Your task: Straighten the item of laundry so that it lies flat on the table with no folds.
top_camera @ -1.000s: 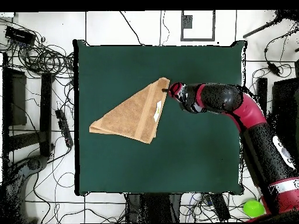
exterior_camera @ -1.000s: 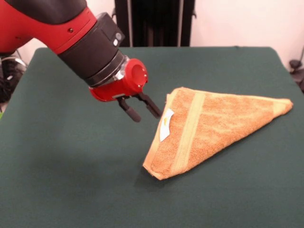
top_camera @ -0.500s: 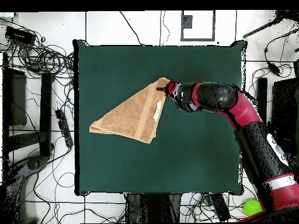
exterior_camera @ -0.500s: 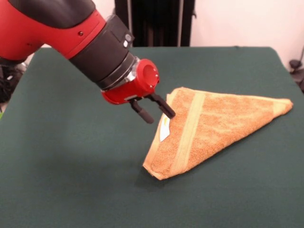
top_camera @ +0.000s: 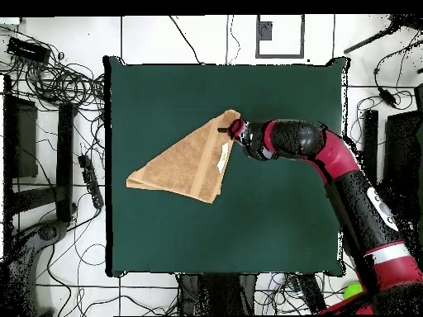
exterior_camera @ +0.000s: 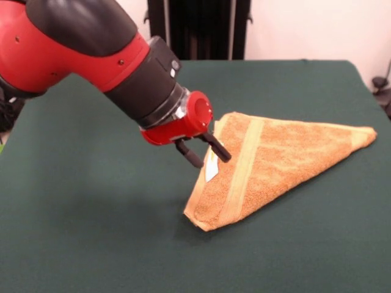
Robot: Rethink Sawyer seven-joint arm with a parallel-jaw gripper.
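Tangled cables (top_camera: pixel 58 78) on tiled floor (top_camera: pixel 165 37)

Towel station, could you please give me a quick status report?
Gripper open, fingers at the towel's label edge. Towel folded into a triangle on the table, not flat. Nothing in the way.

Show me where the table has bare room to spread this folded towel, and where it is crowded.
The towel lies folded in a triangle mid-table. In the front view, bare green cloth runs all along the near edge, along the far edge behind the towel, and under the arm at left. It is crowded only at the towel's labelled edge, where the open gripper hangs.
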